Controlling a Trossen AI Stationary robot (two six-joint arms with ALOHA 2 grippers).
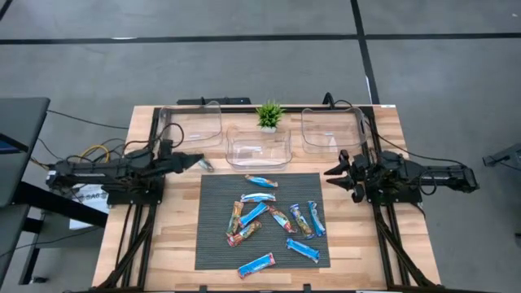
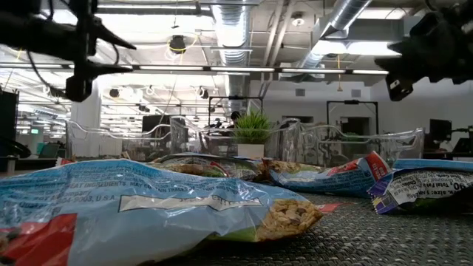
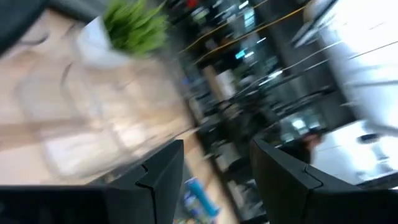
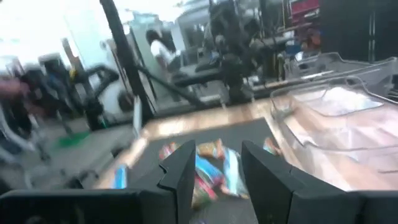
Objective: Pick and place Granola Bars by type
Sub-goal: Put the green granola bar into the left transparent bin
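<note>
**Granola bars spread on the mat between two raised arms**

Granola Bars (image 1: 273,218), about a dozen, lie scattered on a dark ribbed mat (image 1: 213,244) seen from above, mostly blue wrappers with some red and green ones. The left gripper (image 1: 198,162) sits just off the mat's far-left corner, and something small shows at its tip, though what it is and whether the fingers grasp it cannot be told here. The right gripper (image 1: 336,173) sits just off the mat's far-right corner, fingers spread apart, holding nothing. Three clear bins (image 1: 259,146) and a small potted plant (image 1: 269,115) stand past both grippers, along the table's far edge.

From table height, a blue bar (image 2: 148,210) fills the foreground, with more bars (image 2: 414,186) beyond. Both arms hang above them, touching none.

The left wrist camera shows its two dark fingers (image 3: 161,174) with a gap between them, a blue bar (image 3: 200,198) below that gap, and the plant (image 3: 134,25) ahead.

The right wrist camera shows its fingers (image 4: 180,168) apart, several bars (image 4: 208,165) on the mat ahead of them, and a clear bin (image 4: 336,118) to one side.
</note>
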